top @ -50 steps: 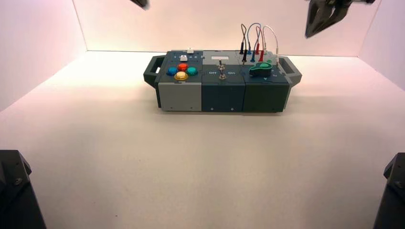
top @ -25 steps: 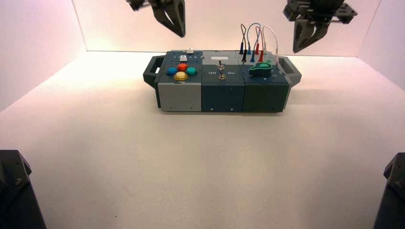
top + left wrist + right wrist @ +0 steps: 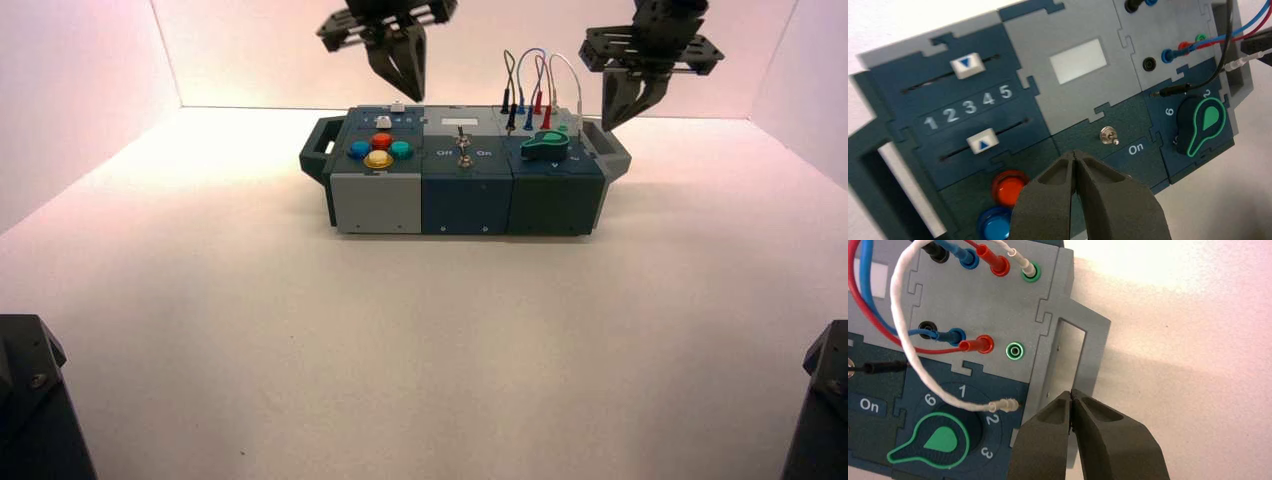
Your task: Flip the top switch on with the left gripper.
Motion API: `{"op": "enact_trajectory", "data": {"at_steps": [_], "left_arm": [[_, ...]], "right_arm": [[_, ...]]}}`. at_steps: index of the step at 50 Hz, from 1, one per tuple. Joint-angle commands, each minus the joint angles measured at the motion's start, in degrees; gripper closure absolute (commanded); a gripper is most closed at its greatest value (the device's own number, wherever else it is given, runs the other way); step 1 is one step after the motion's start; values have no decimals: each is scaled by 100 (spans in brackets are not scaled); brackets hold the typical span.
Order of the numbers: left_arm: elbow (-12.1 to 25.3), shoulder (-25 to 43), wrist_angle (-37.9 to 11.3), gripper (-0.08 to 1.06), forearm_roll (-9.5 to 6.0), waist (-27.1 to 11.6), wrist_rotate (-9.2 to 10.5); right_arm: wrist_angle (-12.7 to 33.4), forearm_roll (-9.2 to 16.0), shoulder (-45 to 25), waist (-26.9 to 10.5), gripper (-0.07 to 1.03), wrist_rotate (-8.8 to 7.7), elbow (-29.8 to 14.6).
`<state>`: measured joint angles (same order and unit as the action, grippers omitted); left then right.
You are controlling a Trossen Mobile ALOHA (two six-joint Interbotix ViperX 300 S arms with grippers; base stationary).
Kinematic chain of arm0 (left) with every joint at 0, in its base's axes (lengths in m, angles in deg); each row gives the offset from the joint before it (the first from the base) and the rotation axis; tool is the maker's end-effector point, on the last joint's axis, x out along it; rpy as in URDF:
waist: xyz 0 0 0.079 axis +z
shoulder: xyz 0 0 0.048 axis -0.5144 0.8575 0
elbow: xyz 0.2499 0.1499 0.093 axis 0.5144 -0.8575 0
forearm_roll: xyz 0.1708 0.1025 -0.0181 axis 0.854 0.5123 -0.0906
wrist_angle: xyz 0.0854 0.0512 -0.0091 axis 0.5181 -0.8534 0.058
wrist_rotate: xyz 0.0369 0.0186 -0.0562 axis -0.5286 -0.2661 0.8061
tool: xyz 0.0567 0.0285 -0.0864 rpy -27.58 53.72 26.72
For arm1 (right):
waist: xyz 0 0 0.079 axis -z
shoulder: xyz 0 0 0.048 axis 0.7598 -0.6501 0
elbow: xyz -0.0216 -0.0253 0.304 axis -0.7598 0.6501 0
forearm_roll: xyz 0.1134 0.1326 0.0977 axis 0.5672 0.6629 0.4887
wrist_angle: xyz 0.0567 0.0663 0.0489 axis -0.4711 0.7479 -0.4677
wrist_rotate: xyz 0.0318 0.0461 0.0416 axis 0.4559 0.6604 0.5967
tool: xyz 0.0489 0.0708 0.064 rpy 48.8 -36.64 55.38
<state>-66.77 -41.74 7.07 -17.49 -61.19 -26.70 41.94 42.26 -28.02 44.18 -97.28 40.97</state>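
Tabletop (image 3: 290, 330): pale, carrying the box (image 3: 467, 205).
Left pincer (image 3: 1073, 155): closed, empty, above the box, likely for nudging the top switch (image 3: 1109, 135).
Right pincer (image 3: 1071, 394): closed, empty, near the right handle (image 3: 1091, 347).

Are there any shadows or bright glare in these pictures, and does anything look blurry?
High view: the back left of the table glows almost white, with a faint shadow under the box's front edge; left wrist view: the box's handle is soft and smeared, the printed numbers readable; right wrist view: a broad soft shadow beside the grey handle.
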Motion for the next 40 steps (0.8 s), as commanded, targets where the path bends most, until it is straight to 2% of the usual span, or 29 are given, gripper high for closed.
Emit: {"op": "enact_trajectory", "data": {"at_steps": [1,14,25,29,30,32,34,39,40], "left_arm": [[272,44,18,101,-18,-88,79],[334,167,9,101,-18,-132,123],[325,220,0,101,-9,-281,396],[334,229,0,101,-9,-299,431],[334,237,-9,101,-9,-316,475],[369,290,-70,101,105,-448,800],[378,299,-70,100,167,-475,905],[422,360,-105,101,466,-519,1213],[439,369,-114,101,563,-527,1336]], "right_arm": [[-114,9,-35,-97,98,-35,-202],[-281,9,-264,-237,98,-35,-264],[-483,9,-431,-255,98,-18,-272],[-483,9,-439,-255,98,-18,-272],[-492,9,-448,-255,98,-18,-281],[-536,0,-492,-255,98,-18,-272],[-554,0,-492,-246,98,-18,-272],[-580,0,-519,-255,98,-18,-281],[-589,0,-519,-255,98,-18,-281]]}}
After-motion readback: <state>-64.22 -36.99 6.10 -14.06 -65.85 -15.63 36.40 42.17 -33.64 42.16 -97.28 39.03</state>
